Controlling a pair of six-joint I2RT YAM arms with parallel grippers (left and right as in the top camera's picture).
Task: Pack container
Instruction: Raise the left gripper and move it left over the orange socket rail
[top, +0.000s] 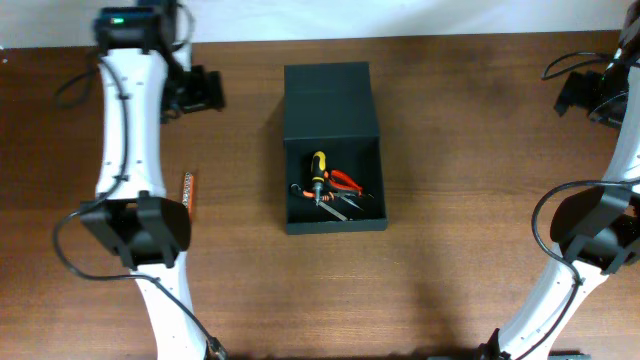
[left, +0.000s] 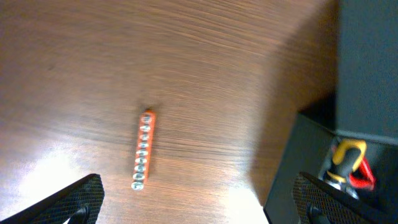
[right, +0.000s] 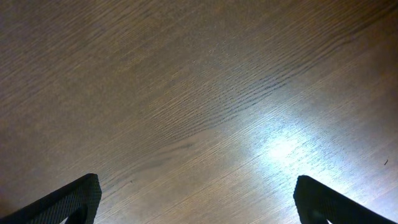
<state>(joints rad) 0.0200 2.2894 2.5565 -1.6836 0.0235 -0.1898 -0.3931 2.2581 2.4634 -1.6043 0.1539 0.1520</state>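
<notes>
The container (top: 300, 185), a dark green-black box, sits mid-table with its flap lid (top: 328, 100) folded back. Inside lie a yellow-handled screwdriver (top: 319, 172), red-handled pliers (top: 348, 182) and some small metal tools. An orange bit holder (top: 188, 195) with a row of silver bits lies on the table left of the box. My left gripper (top: 203, 92) hovers at the back left, open and holding nothing. In the left wrist view the bit holder (left: 143, 148) lies ahead of the left gripper (left: 199, 190), and the container (left: 292, 165) is at the right. My right gripper (top: 582, 95) is open at the far right.
The brown wooden table (top: 450, 280) carries everything. In the right wrist view only bare wood (right: 199, 93) lies under the open right gripper (right: 196, 190). The left arm's elbow (top: 135, 232) hangs just left of the bit holder. The right arm's elbow (top: 600, 230) is near the right edge.
</notes>
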